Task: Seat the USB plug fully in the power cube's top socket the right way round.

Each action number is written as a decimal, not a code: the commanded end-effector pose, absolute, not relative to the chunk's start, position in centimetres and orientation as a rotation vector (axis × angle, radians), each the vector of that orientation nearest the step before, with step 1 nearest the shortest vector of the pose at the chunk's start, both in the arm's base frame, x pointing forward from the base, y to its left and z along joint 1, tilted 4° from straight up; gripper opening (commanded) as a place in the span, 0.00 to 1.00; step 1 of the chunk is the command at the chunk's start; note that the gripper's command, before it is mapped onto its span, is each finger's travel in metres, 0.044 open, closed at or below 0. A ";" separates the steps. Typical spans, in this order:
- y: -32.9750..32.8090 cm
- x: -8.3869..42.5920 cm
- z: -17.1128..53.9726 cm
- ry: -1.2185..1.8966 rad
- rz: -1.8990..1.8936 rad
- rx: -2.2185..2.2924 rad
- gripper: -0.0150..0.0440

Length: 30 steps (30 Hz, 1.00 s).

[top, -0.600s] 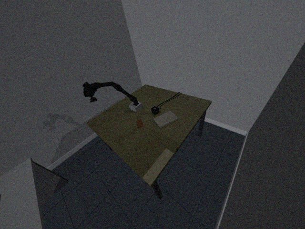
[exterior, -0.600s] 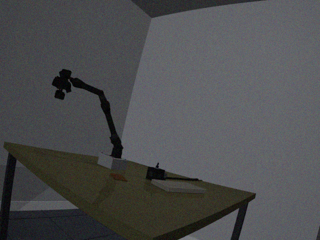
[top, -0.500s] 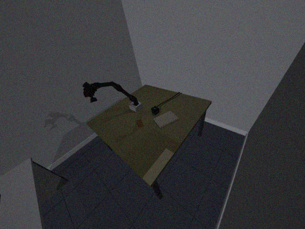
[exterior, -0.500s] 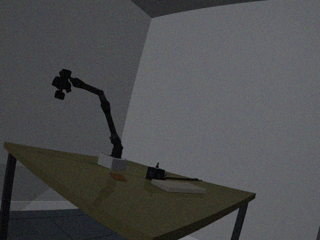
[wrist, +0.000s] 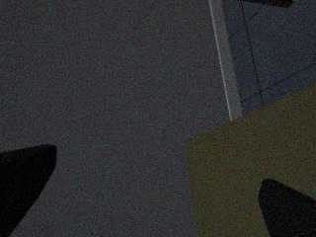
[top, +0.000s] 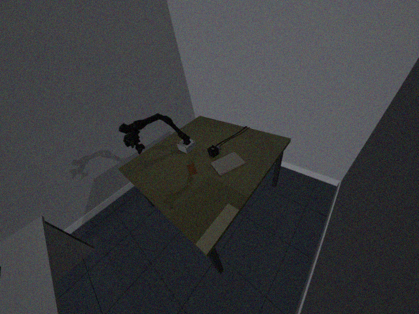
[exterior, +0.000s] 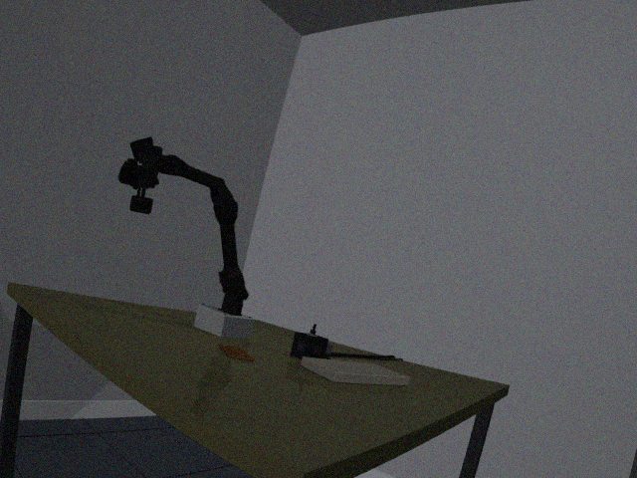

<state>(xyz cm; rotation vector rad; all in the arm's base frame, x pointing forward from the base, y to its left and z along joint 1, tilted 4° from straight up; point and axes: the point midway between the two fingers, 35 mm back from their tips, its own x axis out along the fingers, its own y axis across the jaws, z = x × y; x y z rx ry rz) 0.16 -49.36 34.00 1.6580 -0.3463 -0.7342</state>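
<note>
Exterior view, plug: the plug (exterior: 314, 329) is standing upright on the power cube (top: 213, 151) (exterior: 310, 345), its long axis running near vertical; its keyed side is not showing.
Way from gripper: the lone arm's gripper (top: 140, 148) (exterior: 141, 204) (wrist: 159, 172) is hanging high beyond the table's (top: 162, 178) (exterior: 267, 411) (wrist: 247, 173) left edge in the top view; the plug is lying rightward, well apart and lower.
Fingers: spreading wide, holding nothing.

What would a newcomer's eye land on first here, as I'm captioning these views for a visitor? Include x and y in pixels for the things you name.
Probably the black arm (top: 158, 116) (exterior: 225, 205), arching from a white block (top: 183, 147) (exterior: 209, 321) on the table (top: 175, 189) (exterior: 154, 355), its open gripper (wrist: 159, 172) raised well away from the power cube (top: 213, 151) (exterior: 310, 346). Next, likely the orange patch (top: 192, 169) (exterior: 235, 352), the tabletop's brightest colour, in front of that block in the exterior view.
</note>
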 end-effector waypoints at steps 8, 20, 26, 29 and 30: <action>-43.7 18.3 28.6 -0.005 -0.701 1.884 1.00; -27.9 33.3 21.6 0.501 -0.835 1.958 1.00; -18.6 36.5 18.7 0.721 -0.949 1.892 1.00; -13.4 36.8 17.2 0.831 -1.018 1.813 1.00; -11.6 36.7 16.7 0.866 -1.038 1.779 1.00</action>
